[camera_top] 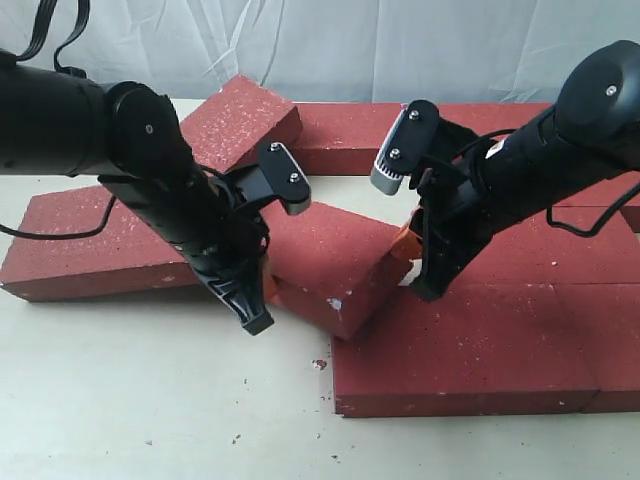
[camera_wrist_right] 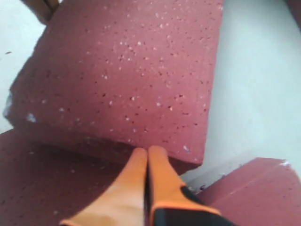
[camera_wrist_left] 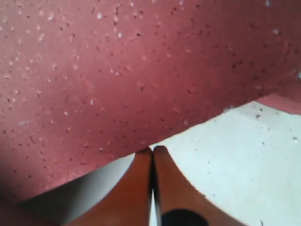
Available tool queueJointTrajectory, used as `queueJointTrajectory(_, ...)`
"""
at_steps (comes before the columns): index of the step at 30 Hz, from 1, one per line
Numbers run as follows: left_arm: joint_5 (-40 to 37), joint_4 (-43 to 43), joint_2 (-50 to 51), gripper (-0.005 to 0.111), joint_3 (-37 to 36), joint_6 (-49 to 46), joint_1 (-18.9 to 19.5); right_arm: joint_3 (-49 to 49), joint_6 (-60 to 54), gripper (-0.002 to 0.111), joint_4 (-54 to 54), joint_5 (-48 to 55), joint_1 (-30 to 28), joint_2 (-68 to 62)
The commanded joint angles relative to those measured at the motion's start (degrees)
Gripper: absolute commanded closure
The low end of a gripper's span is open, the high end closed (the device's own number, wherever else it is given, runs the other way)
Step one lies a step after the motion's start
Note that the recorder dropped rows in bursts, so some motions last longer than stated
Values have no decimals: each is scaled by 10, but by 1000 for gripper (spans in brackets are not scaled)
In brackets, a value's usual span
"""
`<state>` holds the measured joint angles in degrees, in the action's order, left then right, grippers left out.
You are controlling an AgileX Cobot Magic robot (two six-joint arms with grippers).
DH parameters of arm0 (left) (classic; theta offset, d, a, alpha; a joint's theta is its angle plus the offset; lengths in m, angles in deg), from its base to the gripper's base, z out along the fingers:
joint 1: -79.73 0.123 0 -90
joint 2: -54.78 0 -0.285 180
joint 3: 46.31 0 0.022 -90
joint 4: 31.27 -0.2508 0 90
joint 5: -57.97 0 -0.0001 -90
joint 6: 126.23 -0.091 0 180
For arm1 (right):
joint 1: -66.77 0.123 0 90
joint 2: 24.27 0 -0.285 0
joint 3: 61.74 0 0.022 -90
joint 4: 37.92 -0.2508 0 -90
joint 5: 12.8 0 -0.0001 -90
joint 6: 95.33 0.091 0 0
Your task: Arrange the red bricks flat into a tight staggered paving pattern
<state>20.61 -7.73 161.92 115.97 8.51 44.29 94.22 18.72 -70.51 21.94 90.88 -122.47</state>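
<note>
Several red bricks lie on the pale table [camera_top: 150,400]. One skewed red brick [camera_top: 330,262] sits in the middle, and its corner overlaps the front right brick [camera_top: 460,350]. My left gripper [camera_top: 268,287] is shut and empty, with its orange tips against this brick's left edge. In the left wrist view the shut tips of the left gripper [camera_wrist_left: 153,149] touch the edge of the skewed brick [camera_wrist_left: 117,70]. My right gripper [camera_top: 403,243] is shut too and holds nothing. In the right wrist view the right gripper [camera_wrist_right: 147,150] presses the side of the skewed brick [camera_wrist_right: 127,70].
A long brick [camera_top: 100,240] lies at the left, and a turned brick [camera_top: 240,115] sits behind it. More bricks form a row at the back [camera_top: 360,135] and a block at the right [camera_top: 610,340]. Red crumbs [camera_top: 319,364] dot the table.
</note>
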Motion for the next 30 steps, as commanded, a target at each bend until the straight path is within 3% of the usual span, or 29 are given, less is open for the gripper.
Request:
queueJointTrajectory(1, 53, 18, 6, 107, 6, -1, -1, 3, 2, 109, 7, -68, 0, 0)
queueJointTrajectory(7, 118, 63, 6, 107, 6, -14, -1, 3, 7, 109, 6, -173, 0, 0)
queueJointTrajectory(11, 139, 101, 6, 107, 6, -52, -1, 3, 17, 109, 6, -181, 0, 0)
queueJointTrajectory(14, 157, 126, 6, 107, 6, -71, -1, 8, 17, 109, 6, -115, 0, 9)
queueJointTrajectory(18, 161, 137, 6, 107, 7, -79, -1, 45, 15, 109, -31, 74, 0, 18)
queueJointTrajectory(21, 135, 98, -8, 107, 19, -78, 0, 65, -24, 109, -96, 186, 2, 18)
queueJointTrajectory(25, 68, 7, -67, 107, 26, -23, 4, 66, -68, 109, -120, 183, 54, 18)
queueJointTrajectory(28, -7, -86, -107, 107, 26, 71, 52, 66, -58, 109, -70, 169, 120, 3)
queueJointTrajectory(30, -11, -88, -106, 107, 26, 95, 89, 69, -4, 109, -13, 131, 139, -17)
